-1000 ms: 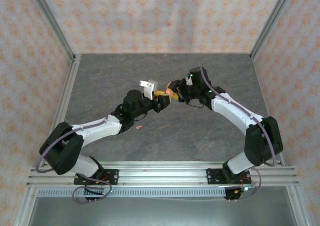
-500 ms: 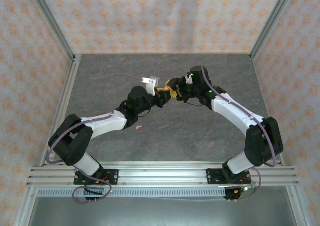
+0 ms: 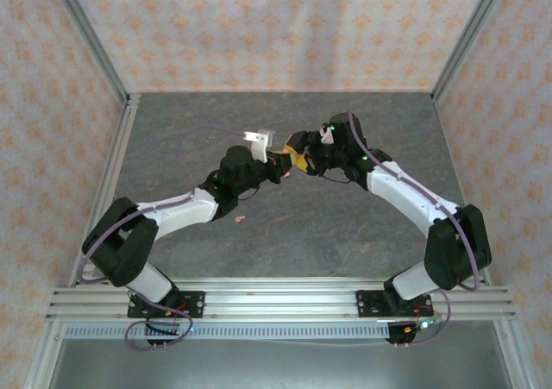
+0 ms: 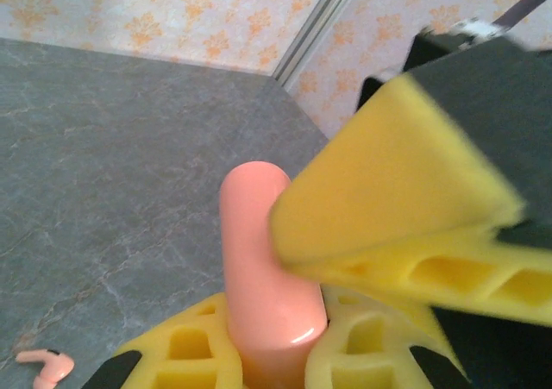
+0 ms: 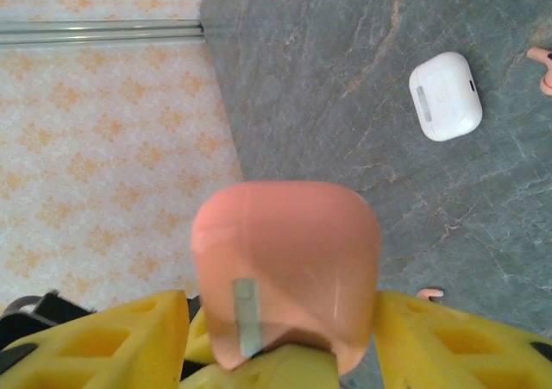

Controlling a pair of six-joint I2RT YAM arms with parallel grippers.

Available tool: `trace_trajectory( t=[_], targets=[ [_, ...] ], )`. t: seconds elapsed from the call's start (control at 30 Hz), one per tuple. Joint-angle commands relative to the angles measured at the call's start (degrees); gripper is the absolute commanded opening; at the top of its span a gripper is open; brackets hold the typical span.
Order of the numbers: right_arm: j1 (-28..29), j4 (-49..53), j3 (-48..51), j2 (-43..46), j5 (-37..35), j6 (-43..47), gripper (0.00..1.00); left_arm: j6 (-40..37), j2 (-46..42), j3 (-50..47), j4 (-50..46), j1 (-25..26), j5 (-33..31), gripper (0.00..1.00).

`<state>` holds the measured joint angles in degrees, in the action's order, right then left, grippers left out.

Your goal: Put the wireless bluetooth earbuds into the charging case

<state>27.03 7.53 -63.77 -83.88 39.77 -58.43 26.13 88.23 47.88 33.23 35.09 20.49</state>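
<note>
Drop risk: coral-pink case (image 4: 263,277) pinched by left tool (image 4: 259,359), right tool (image 5: 285,329) grip impossible to tell, glossy shell liable to squirt free.

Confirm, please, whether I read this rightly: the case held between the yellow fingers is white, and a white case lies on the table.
Not quite: the held case is coral-pink, not white, as the right wrist view shows. The white case does lie on the table.
</note>
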Motion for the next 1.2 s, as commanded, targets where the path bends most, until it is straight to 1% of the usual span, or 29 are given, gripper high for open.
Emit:
trace_trajectory(
  t=[0.0,0.1,0.23,0.37,0.53,0.8,0.83,0.9,1.07,1.17],
  targets=[
    [0.23,4.68,-3.23,2.83,-2.99,3.91,0.61,-3.94,-3.94,2.16,-5.39,-0.61,-1.39,0.0],
    [0.23,7.69,-5.51,2.01,-3.23,5.24,0.62,-7.12,-5.32,2.19,-8.58,-0.42,-2.52,0.0],
    [0.54,8.12,-5.71,1.27,-3.23,4.07,0.63,-13.26,-6.94,2.18,-13.07,0.81,-5.03,0.0],
    [0.97,8.12,-5.39,1.04,-3.43,2.93,0.59,-19.11,-8.3,1.97,-16.02,2.4,-8.37,0.0],
    [1.83,9.22,-5.64,0.38,-3.86,2.49,0.58,-23.96,-9.54,0.99,-16.31,4.12,-12.55,0.0],
    [2.94,9.22,-6.34,-3.12,-3.41,1.75,0.58,-30.87,-9.36,1.34,-17.71,7.56,-17.04,0.0],
    [2.95,8.99,-6.28,-3.59,-3.31,1.58,0.57,-31.55,-9.15,1.42,-17.84,8.06,-17.57,0.0],
    [2.95,8.44,-6.44,-4.4,-2.81,1.46,0.51,-33.35,-8.38,1.73,-18.55,9.09,-19.09,0.0],
    [2.95,9.73,-6.9,-6.43,-2.11,2.52,0.25,-37.98,-5.8,3.34,-21.3,12.05,-25.11,0.0],
    [2.94,11.24,-7.26,-7.13,-2.39,3.94,0.15,-40.25,-4.5,4.24,-22.58,13.43,-27.66,0.0]
  ],
)
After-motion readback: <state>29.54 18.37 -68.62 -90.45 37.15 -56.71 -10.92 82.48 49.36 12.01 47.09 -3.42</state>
